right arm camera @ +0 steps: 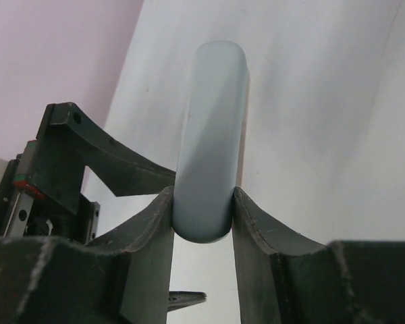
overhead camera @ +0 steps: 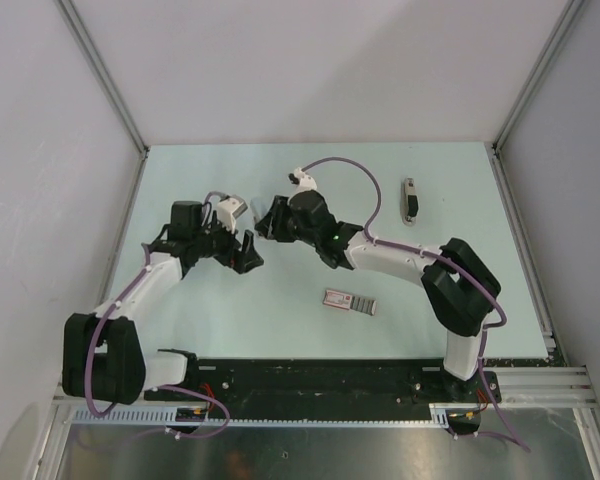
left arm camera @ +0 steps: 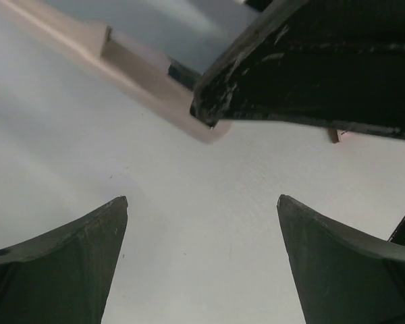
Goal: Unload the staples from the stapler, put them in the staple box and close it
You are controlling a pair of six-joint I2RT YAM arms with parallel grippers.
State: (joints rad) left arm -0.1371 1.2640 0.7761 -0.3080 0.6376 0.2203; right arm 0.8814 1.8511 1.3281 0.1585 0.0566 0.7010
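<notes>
Both arms crowd the middle of the pale green table (overhead camera: 310,170). The left gripper (overhead camera: 242,248), fingers spread wide, faces the right gripper (overhead camera: 273,222), whose clamped pale grey rounded bar (right arm camera: 212,121) sticks out just ahead of it. A small black-and-grey stapler (overhead camera: 410,200) lies toward the far right corner and a flat red-and-white box (overhead camera: 350,301) toward the near edge. The surface is bare along the far edge. White walls (overhead camera: 310,70) close three sides.

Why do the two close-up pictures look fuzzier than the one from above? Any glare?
Top view: even soft light, sharp, faint shadows on the table. Left wrist: the beige bar near the lens blurs. Right wrist: the pale bar between the fingers is soft-edged, shadow-streaked. No glare anywhere.
</notes>
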